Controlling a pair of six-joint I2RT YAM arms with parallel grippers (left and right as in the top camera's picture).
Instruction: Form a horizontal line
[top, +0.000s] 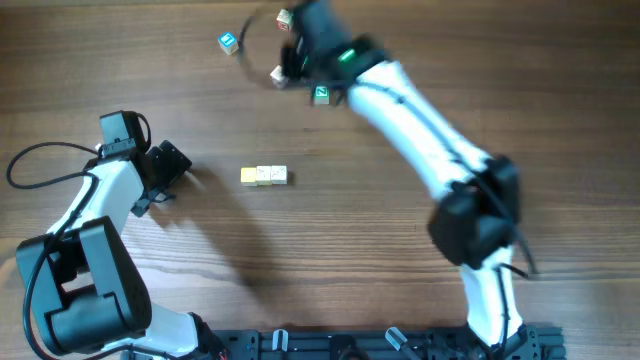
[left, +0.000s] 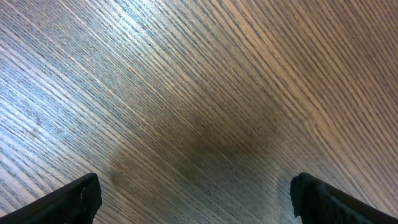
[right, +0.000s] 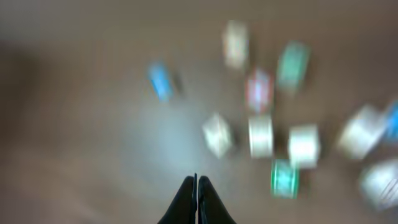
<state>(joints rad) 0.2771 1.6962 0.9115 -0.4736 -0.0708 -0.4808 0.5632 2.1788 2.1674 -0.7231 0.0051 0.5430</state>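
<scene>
In the middle of the tabletop (top: 330, 260), our line (top: 264, 176) looks like tiny, light, stiff wooden cubes, so we'd pinch opposite flat faces. The right hand (right: 198, 186) at 12 o'clock is clenched and empty, and the left hand (left: 193, 199) is released.

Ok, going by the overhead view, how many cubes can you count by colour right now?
yellowish cube: 1
pale cream cubes, in the row with it: 2
green-faced cube: 1
blue-faced cube: 1
loose cubes, face colour unclear, beside the right arm: 2
Total: 7 in view; the arm may hide more.
</scene>
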